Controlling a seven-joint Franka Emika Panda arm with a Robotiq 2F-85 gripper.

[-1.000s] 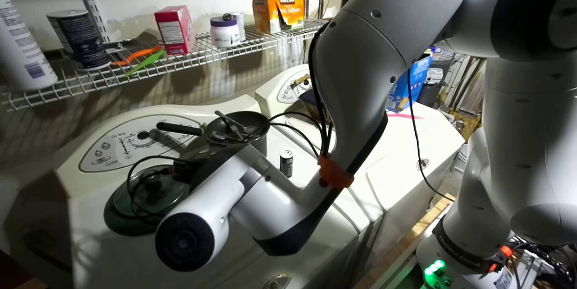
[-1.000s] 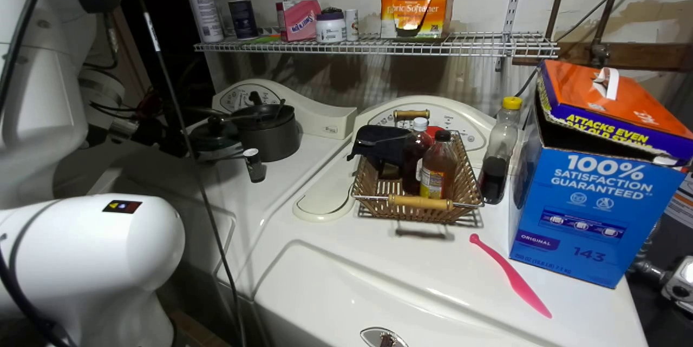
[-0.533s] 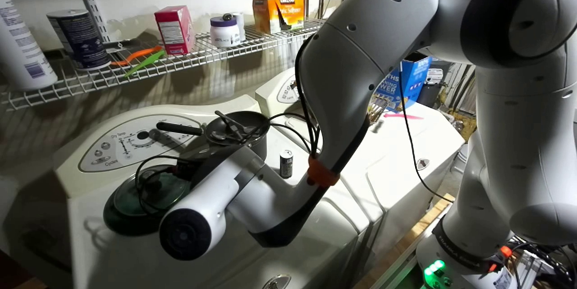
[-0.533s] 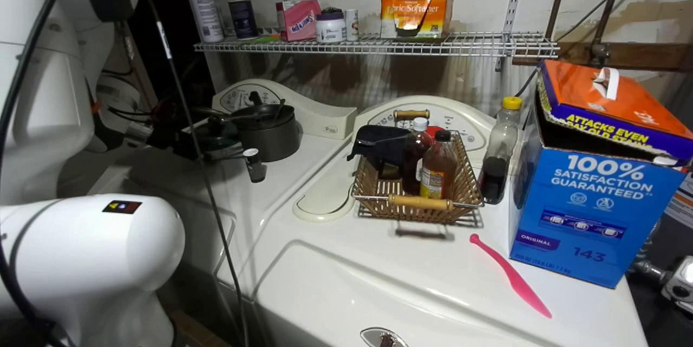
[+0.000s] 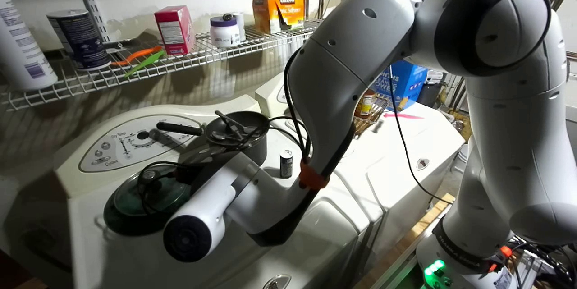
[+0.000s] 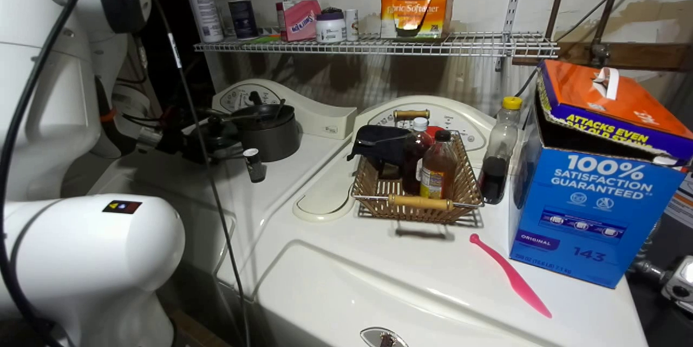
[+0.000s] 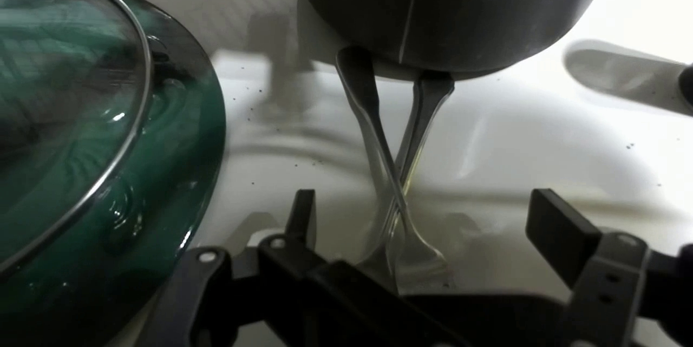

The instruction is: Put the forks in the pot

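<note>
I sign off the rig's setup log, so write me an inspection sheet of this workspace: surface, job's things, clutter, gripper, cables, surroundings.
Surface: white machine top, lightly speckled in the wrist view.
Job's things: two crossed forks lie on it, handle ends towards the pot; other utensils rest in the pot.
Clutter: lidded green glass dish, small dark can, basket with bottles, blue box, pink tool.
Gripper: open, the forks showing between its jaws in the wrist view; held load: nothing seen.
Cables: black cables loop loosely beside the arm.
Surroundings: wire shelf behind, holding boxes and containers.
</note>
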